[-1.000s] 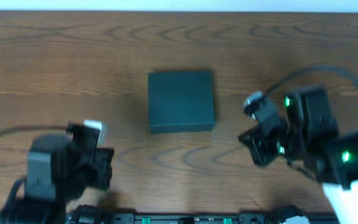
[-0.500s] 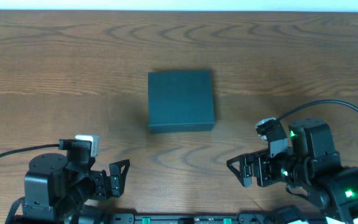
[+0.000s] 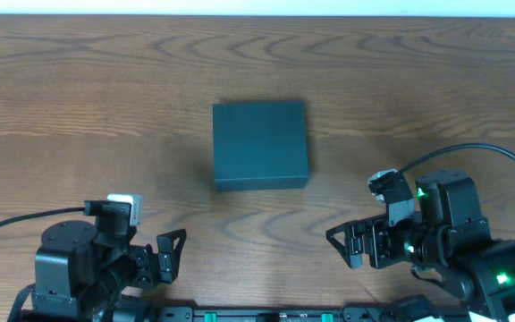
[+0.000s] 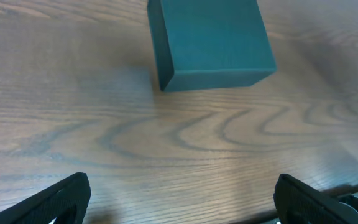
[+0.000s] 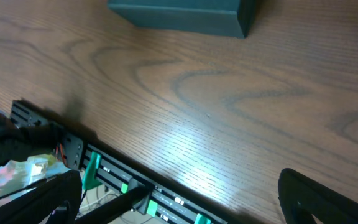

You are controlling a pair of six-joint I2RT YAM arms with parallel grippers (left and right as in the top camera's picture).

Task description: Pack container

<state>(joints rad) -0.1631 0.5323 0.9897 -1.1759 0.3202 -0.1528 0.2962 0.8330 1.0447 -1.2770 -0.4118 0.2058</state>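
The container point(image 3: 260, 145) is a dark green, matte, square box lying shut in the middle of the wooden table. It also shows in the left wrist view, container point(image 4: 210, 40), and at the top of the right wrist view, container point(image 5: 185, 14). My left gripper point(image 3: 170, 255) is held high at the near left, well short of the box, jaws open and empty point(image 4: 182, 196). My right gripper point(image 3: 342, 249) sits at the near right, also apart from the box, with its jaws wide open and nothing between them point(image 5: 179, 193).
A black rail with green clips point(image 5: 123, 180) runs along the table's near edge, under both arms. Cables trail from each arm at the lower corners. Bare wood table point(image 3: 105, 89) surrounds the box on all sides.
Since a second ago both arms have drawn back toward the near edge and both grippers have opened. Over the last half second only the left gripper has moved.
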